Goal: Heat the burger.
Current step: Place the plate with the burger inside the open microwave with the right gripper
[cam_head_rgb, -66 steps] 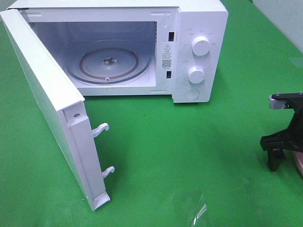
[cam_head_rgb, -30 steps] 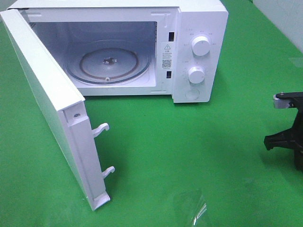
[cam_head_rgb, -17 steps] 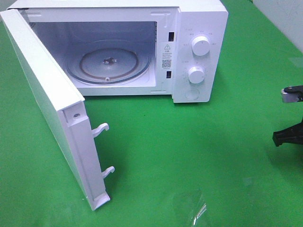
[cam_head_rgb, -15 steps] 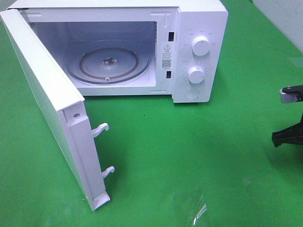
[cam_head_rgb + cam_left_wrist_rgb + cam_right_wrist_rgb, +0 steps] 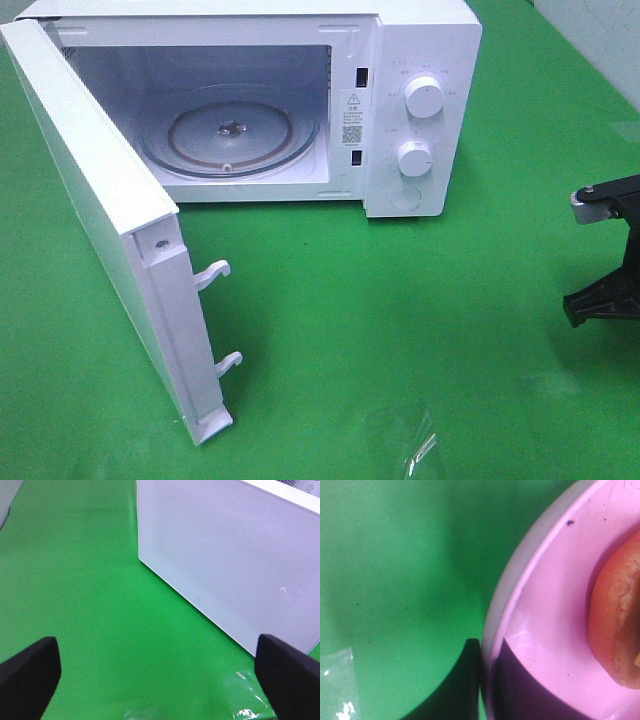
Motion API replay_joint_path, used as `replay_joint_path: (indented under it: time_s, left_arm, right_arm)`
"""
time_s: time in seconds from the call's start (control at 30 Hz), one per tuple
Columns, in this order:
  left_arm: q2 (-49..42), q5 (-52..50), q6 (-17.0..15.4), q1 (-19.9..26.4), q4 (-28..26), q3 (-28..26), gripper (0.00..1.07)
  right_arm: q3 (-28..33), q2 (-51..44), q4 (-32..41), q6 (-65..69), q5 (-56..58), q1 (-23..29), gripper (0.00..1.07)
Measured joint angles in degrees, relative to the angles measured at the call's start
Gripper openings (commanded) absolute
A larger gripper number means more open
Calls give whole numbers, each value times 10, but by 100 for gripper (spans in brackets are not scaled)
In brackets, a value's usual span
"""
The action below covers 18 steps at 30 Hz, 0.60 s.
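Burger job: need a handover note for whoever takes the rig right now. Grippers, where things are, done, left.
Left gripper: open, holding nothing, facing the outside of the microwave door.
Right gripper: at the rim of the pink plate, dark finger shapes either side of it; cannot tell if it is clamped.
Burger: on the pink plate, out of the high view.
Microwave: door swung wide open, glass turntable bare.
Done: door opened.
Left: get the burger onto the turntable, shut the door, set the knobs.
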Motion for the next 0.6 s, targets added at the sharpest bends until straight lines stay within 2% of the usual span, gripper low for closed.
replay_joint_path:
  time_s: [0.17,0.37,0.6]
  left_arm:
    - [0,0,0,0,0,0,98]
    - [0,0,0,0,0,0,98]
    - [0,0,0,0,0,0,98]
  right_arm:
    - [6,-15,-5,10,1,13,0]
    - [33,-40,-9,21,28,56,0]
    - [34,-57,-17,23,63,100,0]
